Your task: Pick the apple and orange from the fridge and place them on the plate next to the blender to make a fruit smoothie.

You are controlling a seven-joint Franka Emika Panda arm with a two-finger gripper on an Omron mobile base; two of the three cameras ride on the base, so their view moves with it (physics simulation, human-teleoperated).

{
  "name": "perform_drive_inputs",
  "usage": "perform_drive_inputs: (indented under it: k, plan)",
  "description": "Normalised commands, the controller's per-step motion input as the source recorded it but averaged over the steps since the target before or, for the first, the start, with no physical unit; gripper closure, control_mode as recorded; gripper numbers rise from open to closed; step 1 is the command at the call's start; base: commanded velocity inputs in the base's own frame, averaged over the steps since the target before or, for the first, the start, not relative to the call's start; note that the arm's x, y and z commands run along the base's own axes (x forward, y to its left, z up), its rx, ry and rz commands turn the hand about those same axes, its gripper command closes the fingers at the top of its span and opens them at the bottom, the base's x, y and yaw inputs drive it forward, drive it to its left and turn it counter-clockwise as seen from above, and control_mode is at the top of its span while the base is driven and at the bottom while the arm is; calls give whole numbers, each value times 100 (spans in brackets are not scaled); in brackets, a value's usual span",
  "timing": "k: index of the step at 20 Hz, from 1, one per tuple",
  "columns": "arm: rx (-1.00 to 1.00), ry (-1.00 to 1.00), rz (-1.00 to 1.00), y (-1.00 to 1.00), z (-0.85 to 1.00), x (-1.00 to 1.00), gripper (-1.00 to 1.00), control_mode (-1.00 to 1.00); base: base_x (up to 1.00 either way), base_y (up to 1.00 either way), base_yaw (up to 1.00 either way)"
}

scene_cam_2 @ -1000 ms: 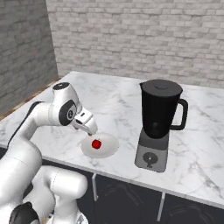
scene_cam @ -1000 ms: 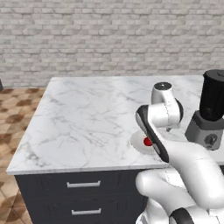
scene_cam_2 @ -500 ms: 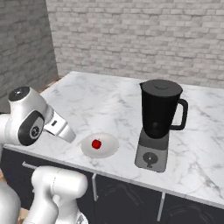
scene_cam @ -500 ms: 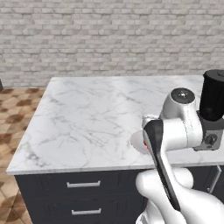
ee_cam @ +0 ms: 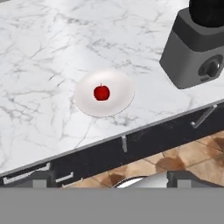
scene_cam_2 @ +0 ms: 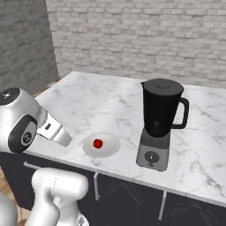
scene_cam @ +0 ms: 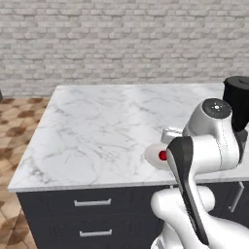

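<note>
- Dark finger tips (ee_cam: pixel 39 183) rise at the bottom of the hand view, well apart; the jaws stand wide and carry nothing.
- Beyond them, past the table's near edge, the apple (ee_cam: pixel 101 92) sits on the plate (ee_cam: pixel 120 98), a little left of its middle in the hand view.
- The plate rests on the marble table (scene_cam: pixel 97 131) near the front edge, with the blender (scene_cam_2: pixel 160 125) just to its right in the right base view, close but not touching.
- The arm is folded back at the near side of the table, off the plate.
- By my judgement the apple's half is done and the step in hand is going for the orange in the fridge.
- To do it well, keep the jaws wide while pulling clear, lift away from the table edge before turning, and give the blender and plate room so the apple is not nudged off.
</note>
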Motion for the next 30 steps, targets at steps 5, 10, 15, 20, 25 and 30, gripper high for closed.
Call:
perform_drive_inputs:
  k: [5,10,15,20,25,30]
  plan:
    - [0,0,0,0,0,0,-100,100,-92,-36,-46]
    - [0,0,0,0,0,0,-100,100,-53,-49,-66]
    - [0,0,0,0,0,0,-100,100,-13,-69,-72]
    - [0,0,0,0,0,0,-100,100,0,-98,-69]
    - [0,0,0,0,0,0,-100,100,27,-100,-53]
    - [0,0,0,0,0,0,-100,100,75,-100,-34]
